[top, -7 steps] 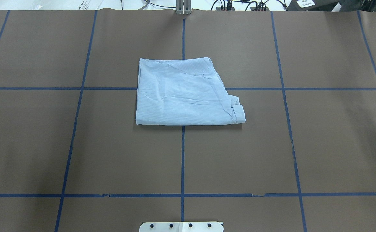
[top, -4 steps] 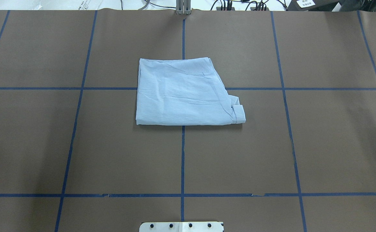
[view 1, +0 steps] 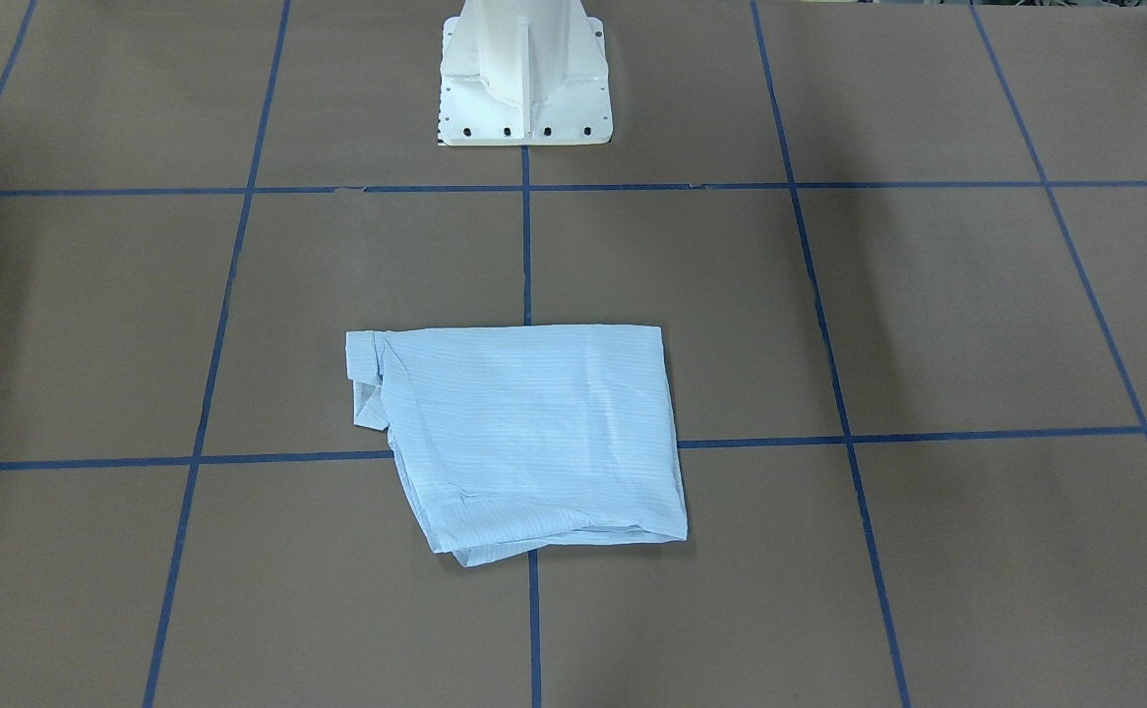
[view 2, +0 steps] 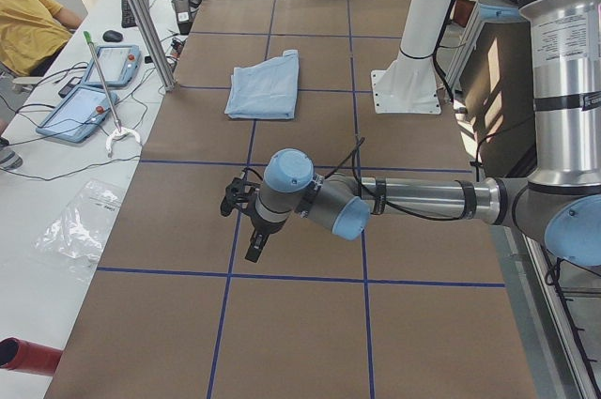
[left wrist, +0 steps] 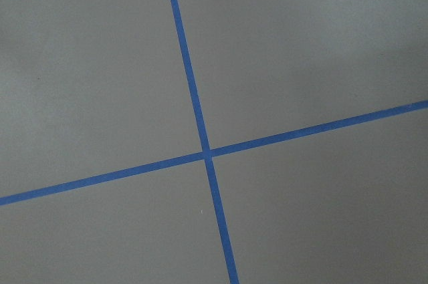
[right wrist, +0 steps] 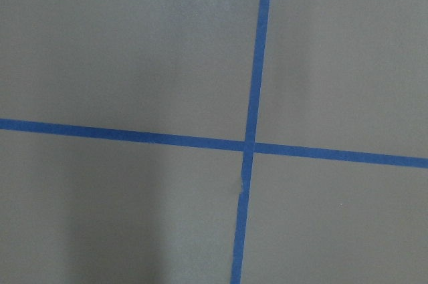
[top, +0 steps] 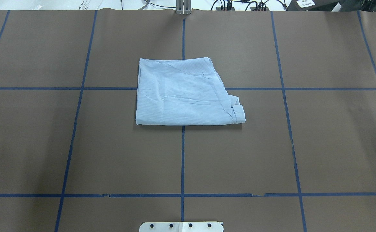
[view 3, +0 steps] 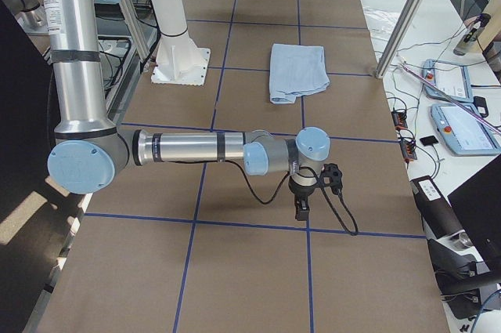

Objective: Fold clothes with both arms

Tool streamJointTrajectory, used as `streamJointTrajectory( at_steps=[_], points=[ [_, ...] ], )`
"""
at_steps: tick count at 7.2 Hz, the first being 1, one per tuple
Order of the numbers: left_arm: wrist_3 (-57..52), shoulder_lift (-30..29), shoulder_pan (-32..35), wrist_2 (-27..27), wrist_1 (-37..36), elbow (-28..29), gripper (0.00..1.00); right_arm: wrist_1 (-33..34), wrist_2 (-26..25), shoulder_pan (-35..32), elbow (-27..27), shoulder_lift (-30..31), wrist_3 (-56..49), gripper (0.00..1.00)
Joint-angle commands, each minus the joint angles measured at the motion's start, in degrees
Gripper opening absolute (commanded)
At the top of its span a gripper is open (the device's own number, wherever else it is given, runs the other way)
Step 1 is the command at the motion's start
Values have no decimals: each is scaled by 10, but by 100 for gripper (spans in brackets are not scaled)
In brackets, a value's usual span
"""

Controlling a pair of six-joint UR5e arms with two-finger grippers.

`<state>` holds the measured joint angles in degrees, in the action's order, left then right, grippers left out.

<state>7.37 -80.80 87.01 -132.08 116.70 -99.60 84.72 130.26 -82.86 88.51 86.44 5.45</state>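
Note:
The pale blue striped shirt [top: 184,93] lies folded into a rough rectangle at the table's middle, with a cuff or collar piece sticking out at one corner [view 1: 365,366]. It also shows in the side views [view 2: 265,87] [view 3: 297,70]. Both arms are far from it, out over the table's ends. The left gripper [view 2: 255,247] hangs pointing down over the brown table; the right gripper [view 3: 301,208] does the same. Only the side views show them, so I cannot tell whether either is open or shut. Both wrist views hold only brown paper and a cross of blue tape [left wrist: 206,153] [right wrist: 249,145].
The white pedestal base [view 1: 524,88] stands at the table's robot side. Blue tape lines grid the brown table cover [top: 78,145]. Beyond the far edge are metal posts [view 2: 141,23], control tablets [view 2: 94,89] [view 3: 462,125], cables and a seated person [view 2: 28,19].

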Motion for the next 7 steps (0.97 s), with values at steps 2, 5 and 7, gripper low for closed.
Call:
streamJointTrajectory(
  at_steps=[2,5,7],
  points=[
    [3,-3,0,-7,-2,4,100,7,22,-12,11,22,2,100],
    [3,-8,0,-27,1,9,100,6,32,-16,18,27,2,100],
    [4,-4,0,-26,-1,8,100,2,47,-16,20,42,2,100]
  ],
)
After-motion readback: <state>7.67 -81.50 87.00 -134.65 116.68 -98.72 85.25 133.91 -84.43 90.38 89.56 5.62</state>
